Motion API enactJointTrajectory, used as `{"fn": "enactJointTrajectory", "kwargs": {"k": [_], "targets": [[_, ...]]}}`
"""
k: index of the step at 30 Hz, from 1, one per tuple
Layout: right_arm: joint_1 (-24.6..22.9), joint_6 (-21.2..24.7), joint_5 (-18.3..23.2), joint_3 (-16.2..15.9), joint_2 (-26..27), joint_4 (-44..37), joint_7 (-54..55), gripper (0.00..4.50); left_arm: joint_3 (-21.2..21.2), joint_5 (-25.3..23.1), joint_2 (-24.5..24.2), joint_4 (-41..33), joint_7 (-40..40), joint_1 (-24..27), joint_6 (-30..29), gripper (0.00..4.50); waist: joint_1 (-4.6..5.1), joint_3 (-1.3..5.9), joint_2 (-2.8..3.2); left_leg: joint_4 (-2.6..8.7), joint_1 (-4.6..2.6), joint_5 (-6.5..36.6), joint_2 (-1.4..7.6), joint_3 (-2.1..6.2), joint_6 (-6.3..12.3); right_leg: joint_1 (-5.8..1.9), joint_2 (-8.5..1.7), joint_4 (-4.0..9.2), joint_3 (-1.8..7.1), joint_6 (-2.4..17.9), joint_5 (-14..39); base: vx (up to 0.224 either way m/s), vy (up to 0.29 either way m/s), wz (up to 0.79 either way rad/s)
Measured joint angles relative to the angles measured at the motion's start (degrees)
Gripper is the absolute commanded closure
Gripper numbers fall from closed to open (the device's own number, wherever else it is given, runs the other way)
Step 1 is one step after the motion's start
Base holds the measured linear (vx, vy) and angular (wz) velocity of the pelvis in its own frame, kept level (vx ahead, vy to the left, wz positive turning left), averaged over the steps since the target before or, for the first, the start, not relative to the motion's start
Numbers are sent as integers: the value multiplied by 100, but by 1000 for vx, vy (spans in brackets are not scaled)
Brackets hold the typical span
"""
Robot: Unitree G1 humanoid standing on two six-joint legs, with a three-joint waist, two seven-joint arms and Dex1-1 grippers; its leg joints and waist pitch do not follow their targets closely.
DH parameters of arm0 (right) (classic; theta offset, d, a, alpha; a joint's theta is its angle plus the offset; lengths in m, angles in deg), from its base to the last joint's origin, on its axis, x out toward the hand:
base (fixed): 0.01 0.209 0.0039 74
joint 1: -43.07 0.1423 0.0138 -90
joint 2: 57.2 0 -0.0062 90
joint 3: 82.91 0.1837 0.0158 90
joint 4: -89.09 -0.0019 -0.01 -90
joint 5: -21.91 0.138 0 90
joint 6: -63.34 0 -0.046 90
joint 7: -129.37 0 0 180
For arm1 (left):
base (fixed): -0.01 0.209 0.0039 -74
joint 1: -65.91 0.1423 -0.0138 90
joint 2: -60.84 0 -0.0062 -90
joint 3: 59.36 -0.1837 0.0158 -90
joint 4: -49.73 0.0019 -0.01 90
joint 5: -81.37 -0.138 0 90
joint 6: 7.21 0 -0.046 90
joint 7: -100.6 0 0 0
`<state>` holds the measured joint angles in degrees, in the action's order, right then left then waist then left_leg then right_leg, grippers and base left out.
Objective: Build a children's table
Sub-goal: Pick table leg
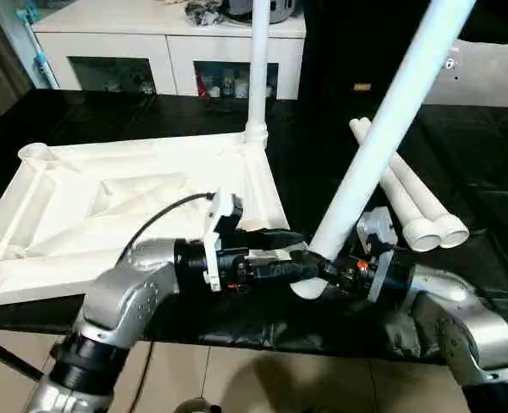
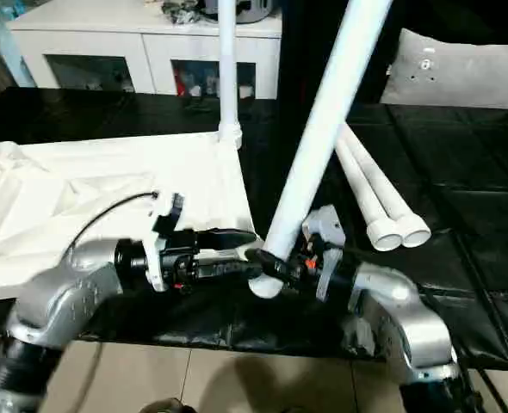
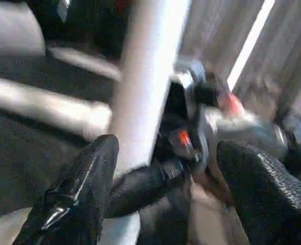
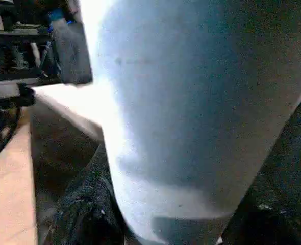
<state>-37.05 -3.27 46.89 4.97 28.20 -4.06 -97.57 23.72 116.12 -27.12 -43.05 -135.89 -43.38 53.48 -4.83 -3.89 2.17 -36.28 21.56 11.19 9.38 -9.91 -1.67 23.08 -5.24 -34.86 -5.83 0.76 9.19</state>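
The white table top point(image 1: 108, 206) lies upside down on the black-covered bench, ribs up. One white leg point(image 1: 259, 69) stands upright in its far right corner socket. Another leg point(image 1: 383, 129) leans steeply, its lower end at the bench's front edge. My right gripper point(image 1: 327, 280) is shut on that lower end, and the tube point(image 4: 191, 102) sits between its fingers. My left gripper point(image 1: 306, 262) reaches in from the left. Its fingers point(image 3: 74, 194) stand wide apart, with the same leg point(image 3: 145, 87) beyond their tips.
Two more white legs point(image 1: 409, 202) lie side by side on the black cloth at the right. A grey-white cushion point(image 2: 461, 73) rests at the back right. A white cabinet point(image 1: 151, 52) stands behind the bench. Tiled floor shows below the front edge.
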Motion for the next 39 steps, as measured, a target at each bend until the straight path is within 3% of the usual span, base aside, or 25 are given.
{"fn": "enactJointTrajectory", "kwargs": {"k": [4,8,13,16,24,28,34,39], "targets": [[271,-56,69,364,102,9,285,260,455,148,252,188,515,-91,219,50,17,-1,-7,0,-22,0,-1,0,0,-24,0,15,-5,-5,3,0,0,0],[315,-55,144,402,163,-8,416,260,648,-31,270,416,1019,-175,366,39,82,-1,-7,41,-24,0,2,2,1,-49,0,97,-32,-8,5,0,0,0],[414,-169,-120,423,319,38,968,260,141,-1571,-443,896,1610,-457,826,39,151,3,-28,52,-17,-1,-5,1,2,-51,0,121,-19,-11,3,0,0,0],[489,-105,-295,470,321,229,1275,260,-275,-2108,-791,1009,1404,-500,1116,39,142,10,-42,66,-17,0,-15,-1,3,-46,0,121,-3,-12,2,0,0,0],[552,107,-445,470,222,457,1527,260,-850,-2324,-1467,1396,-160,-758,1611,117,55,13,-35,141,-19,-8,-23,-9,-15,2,4,68,15,20,-18,0,0,0],[542,132,-544,470,191,524,1644,260,-1132,-2443,-1542,1706,-597,-801,1728,156,40,13,-30,147,-26,-11,-23,-10,-21,1,5,68,16,22,-17,0,0,0],[482,272,-632,464,199,549,1837,260,-1169,-2573,-1547,2136,-681,-913,1697,196,32,12,-27,145,-41,-17,-23,-10,-29,-12,5,68,16,15,-13,0,0,0],[477,35,-794,392,302,543,1957,260,-1194,-2675,-1450,2386,-646,-987,1780,223,28,12,-25,147,-49,-22,-22,-10,-39,-17,5,67,16,7,-9,0,0,0]]}}
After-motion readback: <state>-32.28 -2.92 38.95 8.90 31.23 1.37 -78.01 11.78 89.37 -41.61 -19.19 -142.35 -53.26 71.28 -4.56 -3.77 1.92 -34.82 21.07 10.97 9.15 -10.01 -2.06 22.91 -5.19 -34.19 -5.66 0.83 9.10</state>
